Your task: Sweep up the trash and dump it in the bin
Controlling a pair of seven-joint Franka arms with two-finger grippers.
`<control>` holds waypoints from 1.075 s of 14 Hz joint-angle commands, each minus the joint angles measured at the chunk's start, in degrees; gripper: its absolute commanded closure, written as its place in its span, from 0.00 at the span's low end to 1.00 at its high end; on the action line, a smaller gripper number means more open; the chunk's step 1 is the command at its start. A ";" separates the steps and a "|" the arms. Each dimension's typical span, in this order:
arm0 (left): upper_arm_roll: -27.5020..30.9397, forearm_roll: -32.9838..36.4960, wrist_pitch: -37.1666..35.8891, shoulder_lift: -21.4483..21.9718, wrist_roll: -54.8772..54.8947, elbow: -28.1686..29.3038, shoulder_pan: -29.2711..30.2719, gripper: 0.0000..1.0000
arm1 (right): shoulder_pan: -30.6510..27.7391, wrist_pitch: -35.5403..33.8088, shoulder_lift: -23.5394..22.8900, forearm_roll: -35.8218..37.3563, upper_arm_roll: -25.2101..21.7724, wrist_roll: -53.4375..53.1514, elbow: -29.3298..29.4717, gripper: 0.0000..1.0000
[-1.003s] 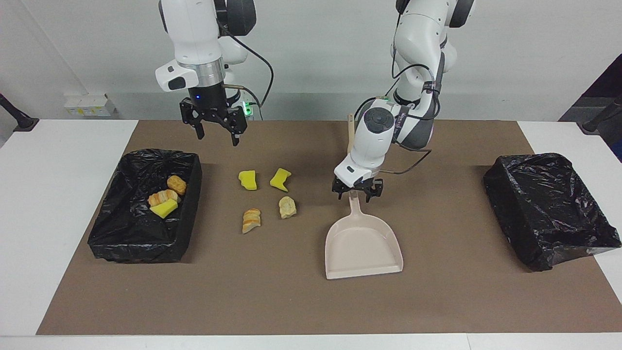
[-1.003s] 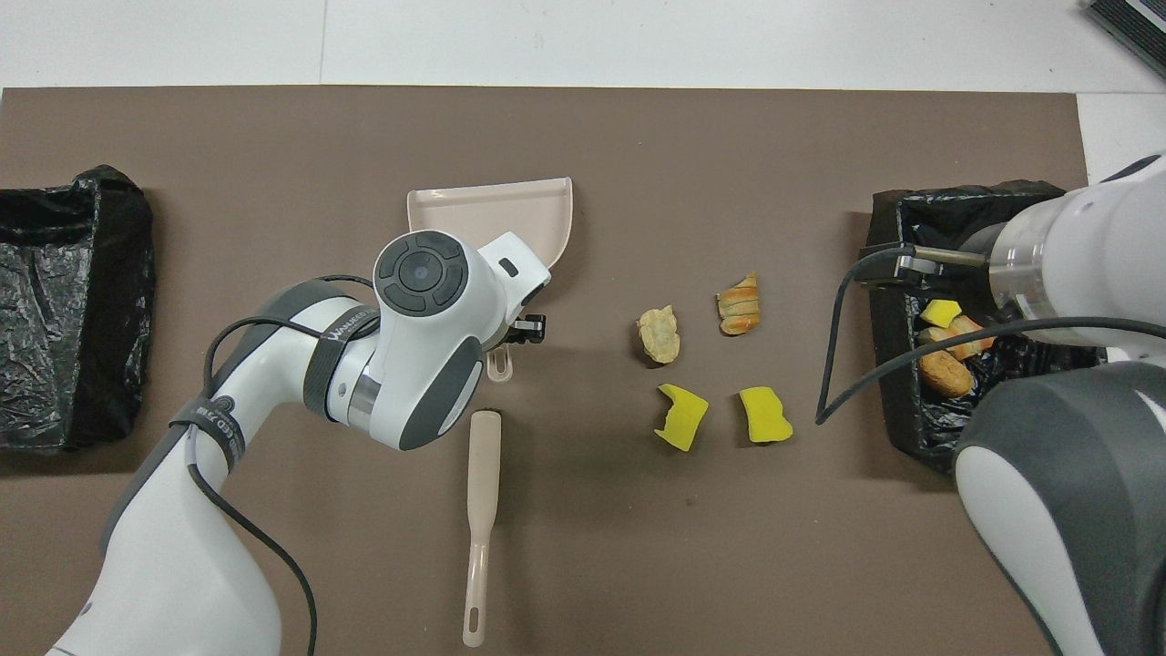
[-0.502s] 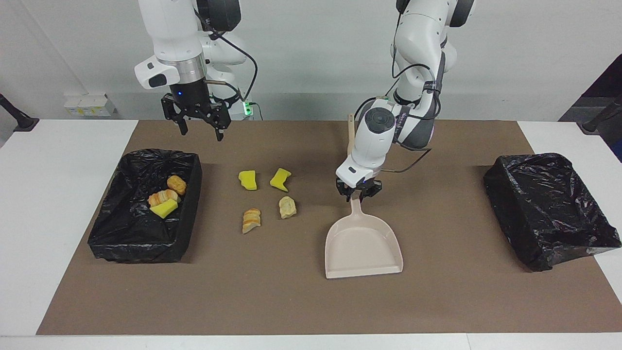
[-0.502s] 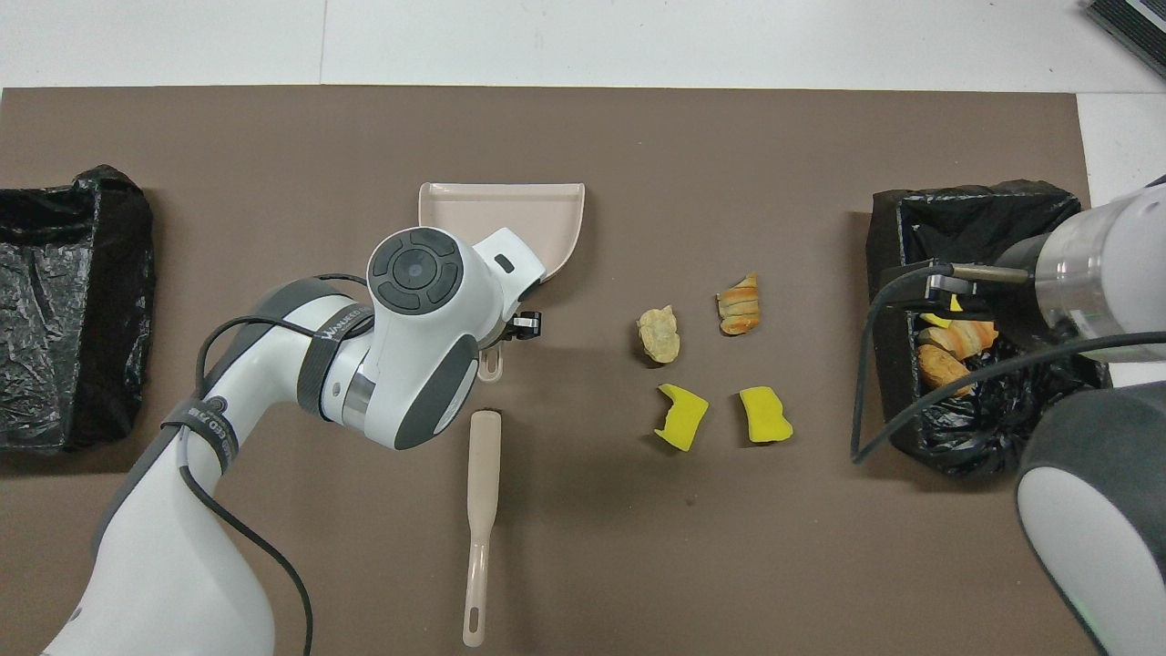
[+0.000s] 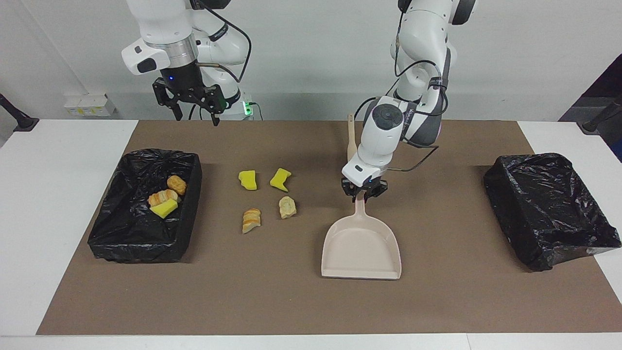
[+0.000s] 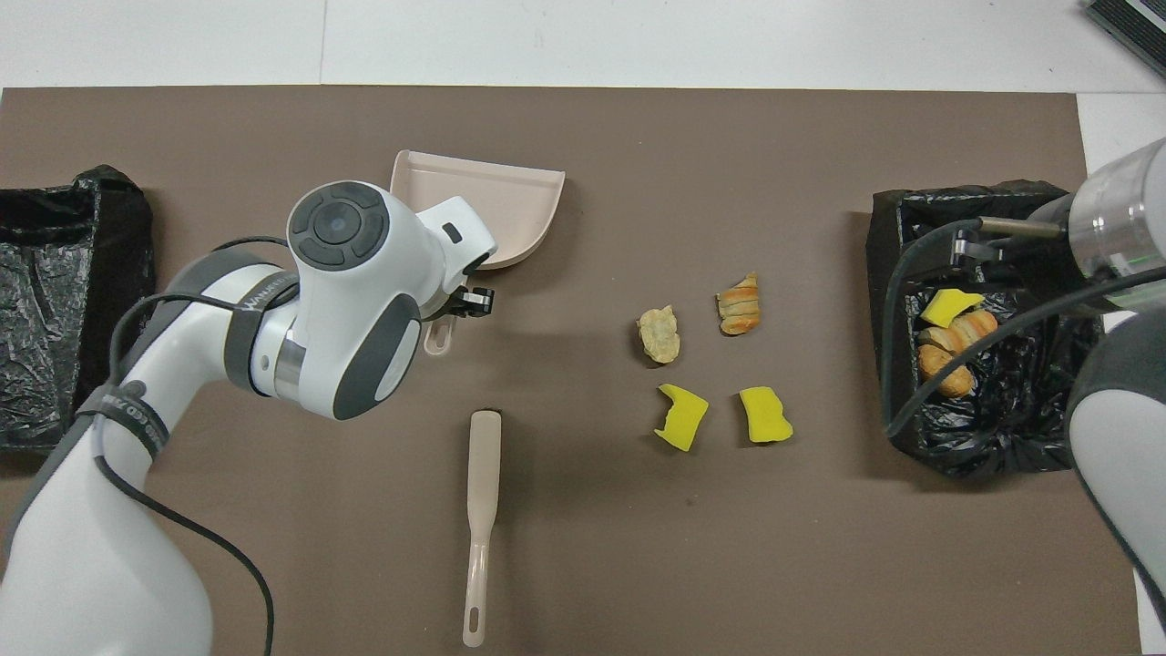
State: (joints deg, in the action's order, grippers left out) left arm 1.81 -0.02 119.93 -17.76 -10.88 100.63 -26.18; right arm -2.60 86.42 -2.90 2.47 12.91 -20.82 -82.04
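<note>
My left gripper (image 5: 363, 191) is shut on the handle of the beige dustpan (image 5: 362, 245), whose mouth points away from the robots; it also shows in the overhead view (image 6: 496, 196). Two yellow foam chunks (image 5: 248, 179) (image 5: 280, 179) and two bread pieces (image 5: 287, 207) (image 5: 251, 220) lie on the mat beside the pan, toward the right arm's end. Three more trash bits (image 5: 164, 197) lie in the black-lined bin (image 5: 192, 180). My right gripper (image 5: 193, 108) is open and empty, raised high near that bin.
A beige brush (image 6: 483, 497) lies on the mat nearer to the robots than the dustpan, partly hidden by the left arm in the facing view. A second black-lined bin (image 5: 549, 209) stands at the left arm's end. A brown mat (image 5: 291, 301) covers the table.
My left gripper closed on the dustpan handle and turned the pan slightly. My right gripper rose.
</note>
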 commanded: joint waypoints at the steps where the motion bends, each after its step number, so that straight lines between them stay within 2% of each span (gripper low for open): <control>1: -0.40 3.18 -2.77 0.45 4.87 -1.93 4.10 1.00 | -0.04 -1.00 -0.71 0.52 0.54 1.58 1.71 0.00; 4: -0.40 3.09 -5.58 0.18 17.78 -3.68 10.33 1.00 | 0.14 -0.64 -0.26 -0.01 0.89 0.96 0.74 0.00; 6: -0.49 2.66 -7.60 -0.25 25.52 -5.35 13.41 1.00 | 0.84 -0.55 0.87 -0.01 3.25 0.79 -1.53 0.00; 9: -0.40 2.82 -10.14 -0.69 34.78 -6.23 16.07 1.00 | 7.15 1.46 1.67 -0.10 4.23 -5.07 -4.61 0.00; 11: -0.49 2.57 -12.35 -2.01 39.95 -9.03 17.30 1.00 | 12.33 2.78 1.24 -1.23 4.23 -10.88 -5.76 0.00; 15: -0.67 2.48 -11.57 -3.15 48.49 -10.53 18.88 1.00 | 23.31 10.59 0.01 -2.12 4.23 -21.60 -12.08 0.00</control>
State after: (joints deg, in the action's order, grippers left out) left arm 1.93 2.00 109.40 -19.28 33.87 93.26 -8.41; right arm 16.87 92.96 -3.10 1.27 17.49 -38.46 -89.91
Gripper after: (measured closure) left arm 0.670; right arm 0.000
